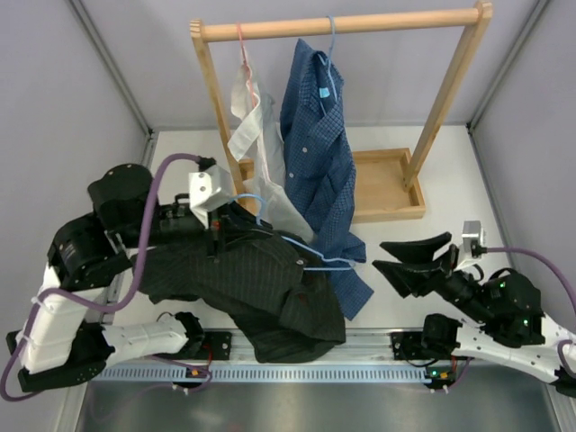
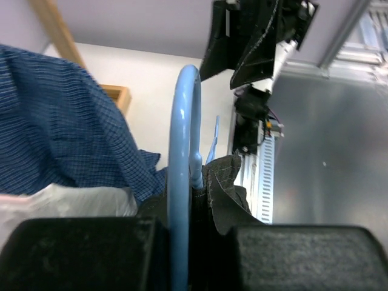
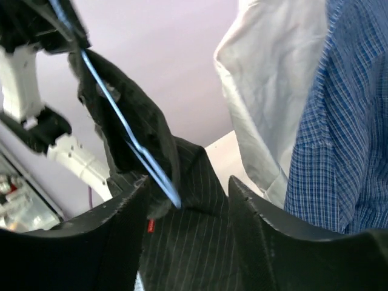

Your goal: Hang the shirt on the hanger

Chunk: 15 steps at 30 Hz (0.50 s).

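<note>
The black pinstriped shirt [image 1: 252,283] hangs from my left gripper above the table between the arms. The light-blue hanger [image 1: 317,259] is partly inside it, one arm poking out to the right. My left gripper [image 1: 216,236] is shut on the hanger's hook [image 2: 182,151] with the shirt's collar [image 2: 227,182] pressed beside it. My right gripper [image 1: 378,254] is open and empty, just right of the shirt. In the right wrist view the shirt [image 3: 194,242], its red tag [image 3: 150,225] and a hanger arm [image 3: 130,136] lie ahead of the open fingers [image 3: 121,218].
A wooden rack [image 1: 342,25] stands at the back on a wooden tray base [image 1: 387,184]. A blue checked shirt [image 1: 315,153] and a white garment [image 1: 256,135] on a pink hanger [image 1: 241,40] hang from it, their hems touching the black shirt.
</note>
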Tool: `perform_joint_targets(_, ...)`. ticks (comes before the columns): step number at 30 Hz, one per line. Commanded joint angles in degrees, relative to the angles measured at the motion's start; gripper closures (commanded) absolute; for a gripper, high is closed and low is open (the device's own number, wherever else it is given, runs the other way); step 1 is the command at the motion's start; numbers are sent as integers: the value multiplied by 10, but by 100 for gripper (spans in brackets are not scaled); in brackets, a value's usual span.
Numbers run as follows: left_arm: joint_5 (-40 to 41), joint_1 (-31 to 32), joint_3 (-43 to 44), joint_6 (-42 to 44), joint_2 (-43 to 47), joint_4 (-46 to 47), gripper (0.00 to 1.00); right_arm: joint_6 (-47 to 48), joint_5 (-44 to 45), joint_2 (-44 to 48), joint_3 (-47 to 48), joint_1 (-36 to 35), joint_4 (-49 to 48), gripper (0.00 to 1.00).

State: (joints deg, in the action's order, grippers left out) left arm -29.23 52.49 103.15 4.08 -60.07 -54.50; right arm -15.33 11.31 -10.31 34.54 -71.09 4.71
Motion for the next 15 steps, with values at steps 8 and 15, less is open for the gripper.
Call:
perform_joint_targets(8, 172, 0, -72, -118, 100, 146, 100, -254, 72, -75, -51, -7, -21, 56)
perform_joint_targets(15, 189, 0, -102, -133, 118, 171, 100, -266, -14, -216, -12, -8, -181, 53)
